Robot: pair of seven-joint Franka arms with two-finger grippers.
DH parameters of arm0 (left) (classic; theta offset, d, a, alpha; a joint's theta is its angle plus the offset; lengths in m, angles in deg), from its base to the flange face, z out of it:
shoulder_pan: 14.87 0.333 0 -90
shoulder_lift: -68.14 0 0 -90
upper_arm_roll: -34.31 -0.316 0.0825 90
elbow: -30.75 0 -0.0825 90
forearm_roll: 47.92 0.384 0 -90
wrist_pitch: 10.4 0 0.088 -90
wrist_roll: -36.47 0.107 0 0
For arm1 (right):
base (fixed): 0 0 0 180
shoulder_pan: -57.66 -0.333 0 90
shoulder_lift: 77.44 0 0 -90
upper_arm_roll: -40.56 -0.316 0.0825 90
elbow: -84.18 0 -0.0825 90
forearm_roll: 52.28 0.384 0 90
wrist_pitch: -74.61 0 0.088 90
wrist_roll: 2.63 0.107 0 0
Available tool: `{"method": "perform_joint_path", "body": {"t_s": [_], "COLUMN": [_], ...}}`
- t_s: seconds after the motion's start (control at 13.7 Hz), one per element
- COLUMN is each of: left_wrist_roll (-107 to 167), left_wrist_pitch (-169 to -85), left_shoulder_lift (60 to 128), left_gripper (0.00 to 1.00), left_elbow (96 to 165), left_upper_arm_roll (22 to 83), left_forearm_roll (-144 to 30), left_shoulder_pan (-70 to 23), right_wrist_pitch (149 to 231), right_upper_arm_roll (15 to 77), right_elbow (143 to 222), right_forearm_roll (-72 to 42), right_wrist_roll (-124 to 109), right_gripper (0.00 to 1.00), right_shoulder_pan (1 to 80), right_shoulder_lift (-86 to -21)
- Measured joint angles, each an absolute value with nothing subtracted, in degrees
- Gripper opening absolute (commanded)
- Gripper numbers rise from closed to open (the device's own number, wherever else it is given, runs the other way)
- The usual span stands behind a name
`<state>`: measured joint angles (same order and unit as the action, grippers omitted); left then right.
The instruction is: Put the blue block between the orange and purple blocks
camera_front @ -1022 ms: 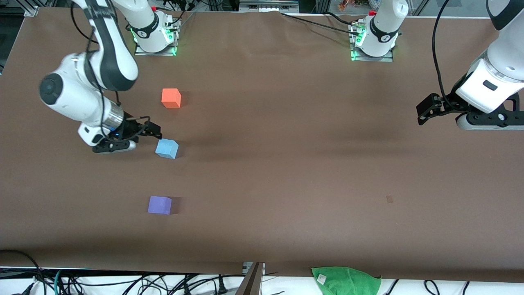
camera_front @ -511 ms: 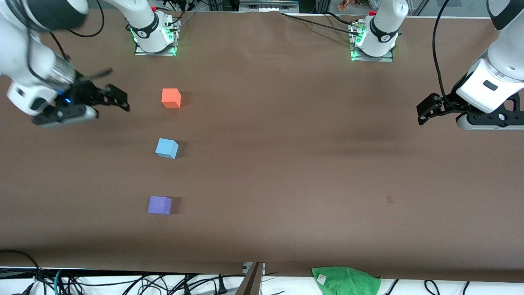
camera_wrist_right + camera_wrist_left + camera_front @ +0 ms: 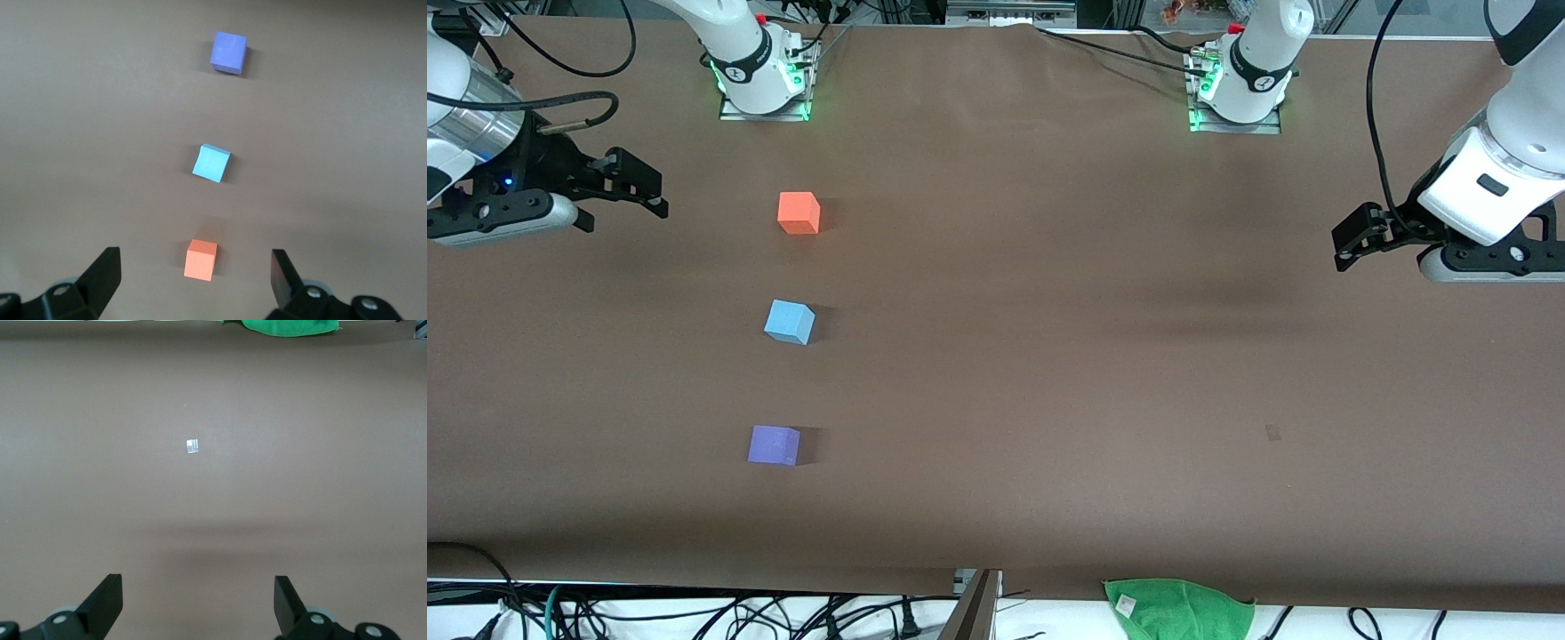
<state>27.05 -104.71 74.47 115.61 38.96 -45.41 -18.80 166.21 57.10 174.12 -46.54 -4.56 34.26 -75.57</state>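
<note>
Three small cubes stand in a row on the brown table. The orange block (image 3: 799,213) is farthest from the front camera, the blue block (image 3: 790,322) is in the middle, and the purple block (image 3: 774,445) is nearest. All three also show in the right wrist view: the orange block (image 3: 201,260), the blue block (image 3: 211,163) and the purple block (image 3: 229,52). My right gripper (image 3: 627,200) (image 3: 193,261) hangs open and empty over the table toward the right arm's end, apart from all the blocks. My left gripper (image 3: 1347,244) (image 3: 198,583) waits open and empty over bare table at the left arm's end.
A green cloth (image 3: 1178,609) (image 3: 287,325) lies at the table edge nearest the front camera. A small pale mark (image 3: 1272,432) (image 3: 192,445) is on the table surface. Cables hang along that edge, and the two arm bases (image 3: 763,80) stand at the edge farthest from the camera.
My right gripper has pulled away from beside the blue block, rising and swinging toward the right arm's end of the table. The three blocks and the left arm have not moved.
</note>
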Motion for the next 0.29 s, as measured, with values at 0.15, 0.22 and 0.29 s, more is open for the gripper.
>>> {"method": "perform_joint_path", "body": {"t_s": [0.15, 0.22, 0.29], "left_wrist_roll": [27.05, 27.05, 27.05], "left_wrist_pitch": [-104.7, -104.7, -104.7], "left_shoulder_lift": [74.47, 74.47, 74.47], "left_gripper": [1.0, 1.0, 1.0], "left_elbow": [115.61, 115.61, 115.61], "left_upper_arm_roll": [38.96, 38.97, 38.96], "left_forearm_roll": [-45.41, -45.41, -45.41], "left_shoulder_pan": [-18.8, -18.8, -18.8], "right_wrist_pitch": [165.97, 165.57, 165.32], "right_upper_arm_roll": [56.97, 55.66, 53.34], "right_elbow": [173.89, 173.76, 173.62], "right_forearm_roll": [-47.09, -47.15, -47.21], "right_wrist_roll": [-4.56, -4.59, -4.63], "right_gripper": [0.99, 0.99, 0.99], "right_shoulder_pan": [35.26, 36.95, 39.47], "right_shoulder_lift": [-75.44, -75.44, -75.44]}}
